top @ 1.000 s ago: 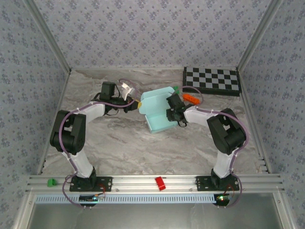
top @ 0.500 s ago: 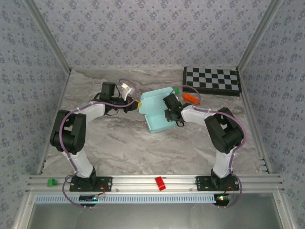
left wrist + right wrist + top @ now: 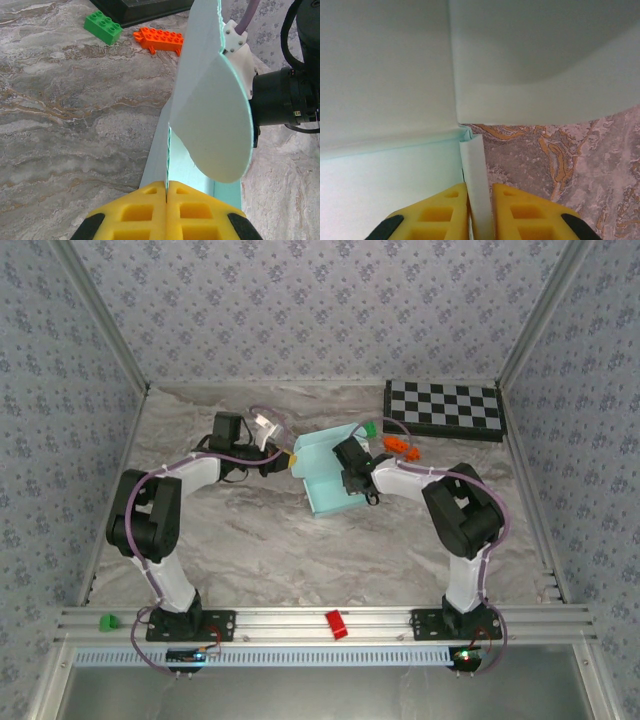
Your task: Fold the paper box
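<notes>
At centre, left arm (image 3: 190, 475), right arm (image 3: 420, 478) reach inward; left fingers (image 3: 135, 215), right fingers (image 3: 440, 215) pinch paper box (image 3: 322, 468).

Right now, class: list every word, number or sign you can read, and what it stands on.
None can be read. The paper box is plain, the checkerboard bears only squares, and the studs on the orange brick and green brick are too blurred for any lettering.
</notes>
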{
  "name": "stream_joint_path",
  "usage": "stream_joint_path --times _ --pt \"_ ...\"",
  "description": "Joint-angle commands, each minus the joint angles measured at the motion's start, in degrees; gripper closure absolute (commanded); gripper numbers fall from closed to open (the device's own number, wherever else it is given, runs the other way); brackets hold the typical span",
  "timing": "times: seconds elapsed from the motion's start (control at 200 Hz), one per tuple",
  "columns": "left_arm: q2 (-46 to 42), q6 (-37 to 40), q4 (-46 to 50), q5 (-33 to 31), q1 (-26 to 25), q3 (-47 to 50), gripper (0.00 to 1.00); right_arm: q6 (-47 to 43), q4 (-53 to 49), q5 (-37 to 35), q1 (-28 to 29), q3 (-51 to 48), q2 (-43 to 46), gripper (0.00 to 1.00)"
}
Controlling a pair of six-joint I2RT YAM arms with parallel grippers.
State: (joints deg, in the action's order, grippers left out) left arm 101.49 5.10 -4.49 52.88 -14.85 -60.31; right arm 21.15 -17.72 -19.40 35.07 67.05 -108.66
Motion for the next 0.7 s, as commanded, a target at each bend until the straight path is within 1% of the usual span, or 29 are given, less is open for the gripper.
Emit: stream_joint_path --times 0.0,0.335,0.7 --pt "0.19 0.73 0.01 2.4 0.78 -2.18 1.0 1.86 -7.39 -6.3 -0.89 -0.69 -3.4 0.84" --pt "0.23 0.76 0.13 2.4 0.81 -2.15 1.0 2.78 -8.15 -7.14 -0.7 -0.51 -4.45 0.86" --pt "0.46 0.61 0.13 2.51 0.79 -2.44 1.0 2.48 -7.12 -4.53 -0.44 -0.85 -5.24 0.87"
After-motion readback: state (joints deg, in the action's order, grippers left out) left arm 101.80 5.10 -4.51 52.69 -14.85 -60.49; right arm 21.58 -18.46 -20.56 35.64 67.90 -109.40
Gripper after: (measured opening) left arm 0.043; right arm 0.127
